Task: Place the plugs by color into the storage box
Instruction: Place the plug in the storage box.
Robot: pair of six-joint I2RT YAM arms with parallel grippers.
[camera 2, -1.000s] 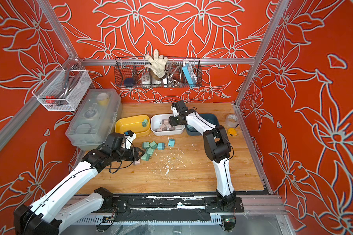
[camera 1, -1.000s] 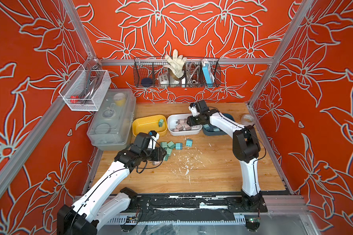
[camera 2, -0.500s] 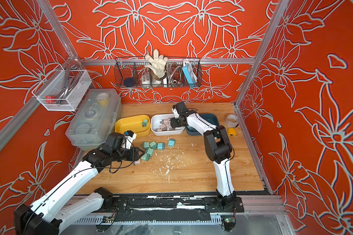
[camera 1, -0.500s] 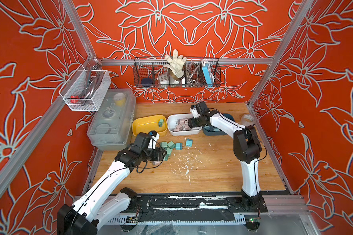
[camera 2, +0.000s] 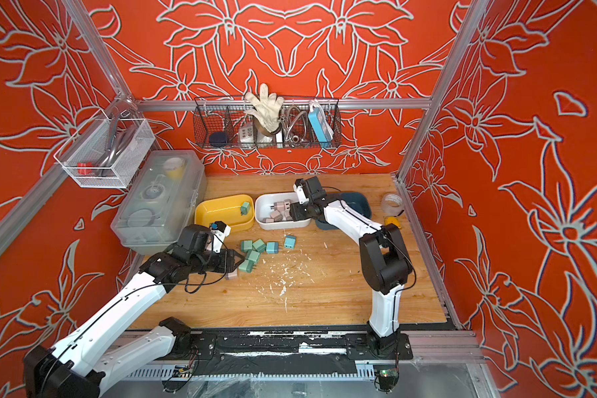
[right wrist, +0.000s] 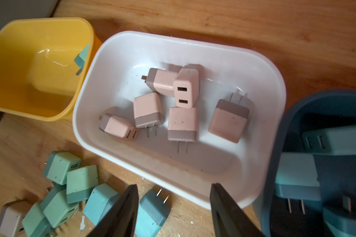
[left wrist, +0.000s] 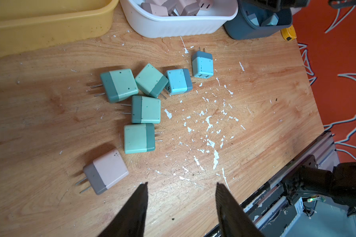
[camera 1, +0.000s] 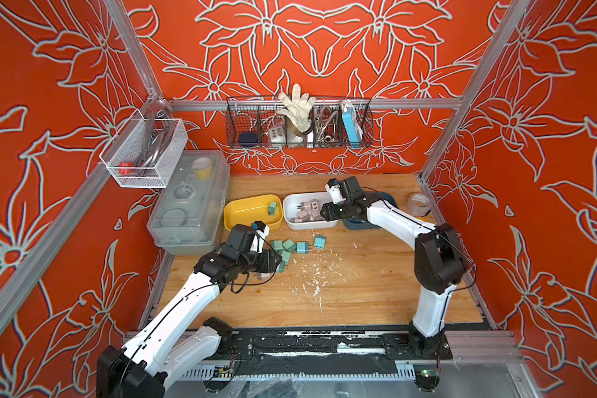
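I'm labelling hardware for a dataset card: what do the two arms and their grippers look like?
The left arm and right arm have white tubular links, bulky black joint housings and thin black cables along them. The left gripper and right gripper have black, tapering wedge-shaped fingers.

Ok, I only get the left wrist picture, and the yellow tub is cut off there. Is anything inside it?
Observer: One mint green plug, against the yellow tub's wall nearest the white tub.
Visitor: How many pink ones are in the white tub?
Observer: Six pink plugs.
Visitor: And the other arm?
Observer: The right gripper hangs open above the white tub's rim, holding nothing.
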